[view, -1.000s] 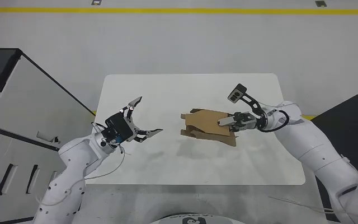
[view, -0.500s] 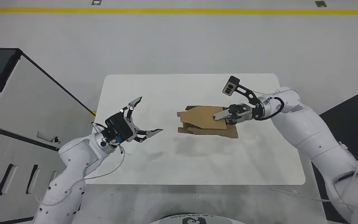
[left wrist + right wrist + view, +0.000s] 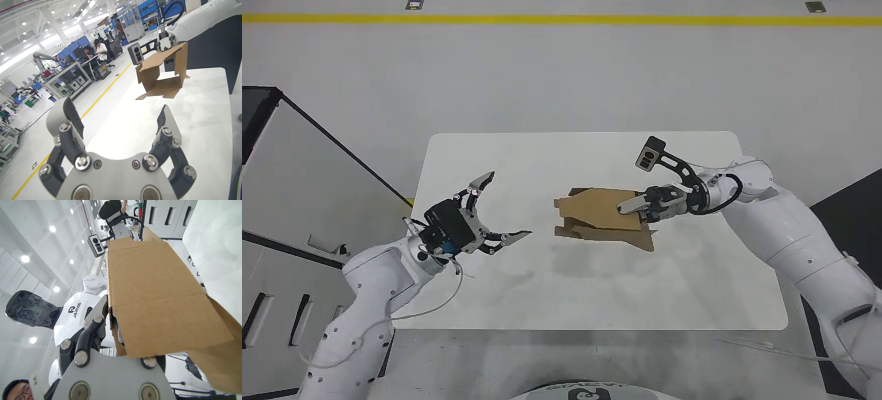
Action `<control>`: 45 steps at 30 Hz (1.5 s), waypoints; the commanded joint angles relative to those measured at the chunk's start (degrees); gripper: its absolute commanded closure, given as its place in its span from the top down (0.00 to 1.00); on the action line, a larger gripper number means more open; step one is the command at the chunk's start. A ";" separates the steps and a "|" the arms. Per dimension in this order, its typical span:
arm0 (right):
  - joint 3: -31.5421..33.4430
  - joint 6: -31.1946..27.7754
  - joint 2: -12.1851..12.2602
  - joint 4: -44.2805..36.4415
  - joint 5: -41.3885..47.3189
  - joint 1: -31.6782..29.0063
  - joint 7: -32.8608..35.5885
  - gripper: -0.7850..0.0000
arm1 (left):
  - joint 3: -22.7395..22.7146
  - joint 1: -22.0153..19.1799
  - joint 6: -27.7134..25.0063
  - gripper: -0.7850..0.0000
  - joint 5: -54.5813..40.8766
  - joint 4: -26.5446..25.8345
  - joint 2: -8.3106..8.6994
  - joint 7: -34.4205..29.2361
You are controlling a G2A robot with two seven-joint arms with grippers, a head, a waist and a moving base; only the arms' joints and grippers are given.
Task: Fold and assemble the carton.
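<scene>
Right end effector [image 3: 630, 207], clamped on the carton [image 3: 597, 215], has drawn it nearer the left end effector [image 3: 510, 206]. That one is spread apart, likely ready to help fold

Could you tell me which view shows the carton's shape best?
The left wrist view: the carton appears whole, partly opened, flaps visible. The top view gives its upper face; the right wrist view, one panel close up.

Bright, even overhead light. Ceiling lamps [image 3: 25, 258] blow out at 10 o'clock in both wrist views. Desk [image 3: 542, 290] is near white with mild glare. Carton [image 3: 607, 212] casts a soft, faint shadow toward 6 o'clock. Wide-lens bending shows at the wrist views' edges.
</scene>
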 commanded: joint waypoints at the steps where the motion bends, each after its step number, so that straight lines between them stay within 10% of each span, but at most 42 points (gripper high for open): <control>1: 0.40 0.14 -0.15 0.49 -0.35 0.01 0.52 0.00 | -0.63 0.46 -2.16 1.00 -3.25 -0.56 0.11 -1.95; 10: 1.04 -0.45 -0.36 1.52 -1.12 -0.04 -0.59 0.00 | -2.13 0.39 -0.12 1.00 -2.23 -3.63 0.27 -6.78; 12: 1.37 -0.41 -0.40 0.31 -1.90 -0.85 -2.25 0.00 | -1.72 0.48 0.37 0.09 -3.00 -4.23 0.24 -8.18; 13: 1.67 -0.49 -0.39 0.00 -2.15 -1.10 -2.32 0.00 | -1.29 0.56 -0.37 0.00 -3.82 -4.66 0.26 -8.86; 45: 7.11 -2.19 -1.78 -2.11 -4.23 -4.64 -2.54 0.00 | 9.91 -4.77 -0.59 0.00 -12.29 -5.53 -0.09 -22.38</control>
